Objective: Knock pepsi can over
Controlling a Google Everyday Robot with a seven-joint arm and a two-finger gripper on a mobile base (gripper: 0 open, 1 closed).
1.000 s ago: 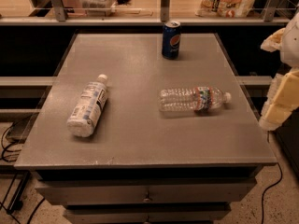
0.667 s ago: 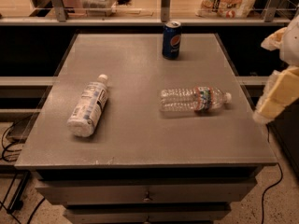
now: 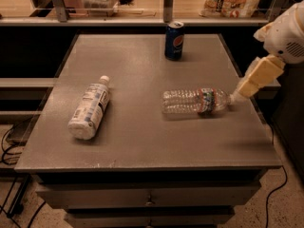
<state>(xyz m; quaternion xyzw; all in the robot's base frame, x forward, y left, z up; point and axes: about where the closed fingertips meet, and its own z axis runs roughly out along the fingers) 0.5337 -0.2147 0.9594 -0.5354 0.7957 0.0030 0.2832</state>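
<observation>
**While the pepsi can stands upright, I am only on the approach**

Since the can sits on its base at the far edge of the counter, just right of centre and touching nothing, I judge the knock has not been made and the reach toward it is the step in hand.

The pincer hangs over the right edge of the counter, well short of the can. Its cream tip slants down and to the left and appears just beside the cap of the clear water bottle, which lies on its side across the middle right. Whether the tip touches that cap I cannot tell, nor whether the pincer is wide or narrow. The white arm housing sits above and to the right of it, off the counter.

For the next move I would carry the pincer farther and to the left, clear of the water bottle, then bring it level with the upper half of the can and push sideways; a high contact should tip it rather than slide it. The white-labelled bottle, lying at the near left, is well out of the way.
</observation>
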